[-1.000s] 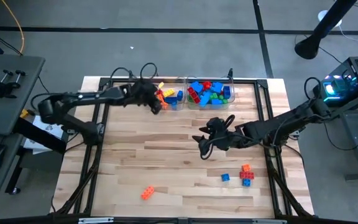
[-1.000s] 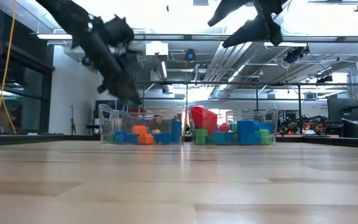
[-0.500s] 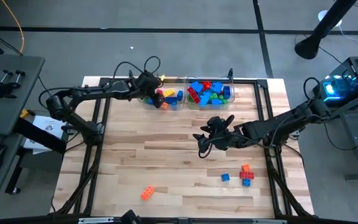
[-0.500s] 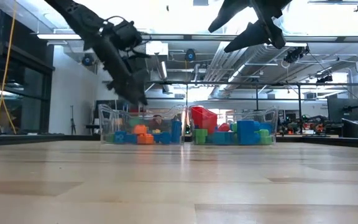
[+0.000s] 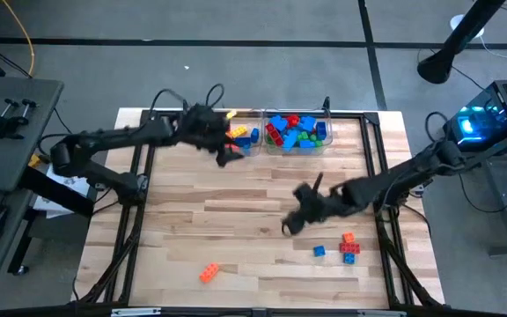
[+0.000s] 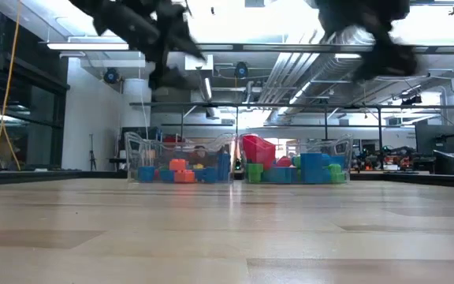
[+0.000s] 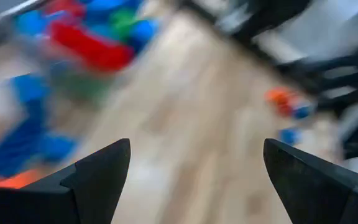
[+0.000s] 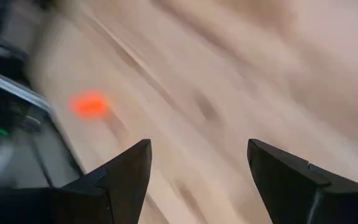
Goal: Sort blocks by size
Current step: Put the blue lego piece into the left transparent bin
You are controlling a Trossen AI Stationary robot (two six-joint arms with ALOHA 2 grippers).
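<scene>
Loose blocks lie on the wooden table near its right front: a blue cube [image 5: 319, 251] and a joined orange, red and blue stack [image 5: 349, 246]. An orange brick [image 5: 208, 274] lies near the front edge, left of middle. My left gripper [image 5: 229, 155] hangs open in the air just in front of the left clear bin [image 5: 244, 137], with nothing between its fingers [image 7: 196, 144]. My right gripper [image 5: 290, 222] hovers open over the table's middle, left of the loose blocks, and is also empty [image 8: 199, 143]. An orange block [image 8: 89, 104] shows blurred ahead of it.
Two clear bins stand side by side at the table's far edge. The left one [image 6: 180, 162] holds orange, yellow and blue blocks. The right one [image 6: 298, 162] holds blue, red and green blocks. Bare wood lies between the bins and the loose blocks.
My left gripper reached over the left bin, then drew back toward the near edge and rose, its fingers now wider apart. My right gripper has moved toward the table's near edge, closer to the loose blocks. Both are blurred by their motion.
</scene>
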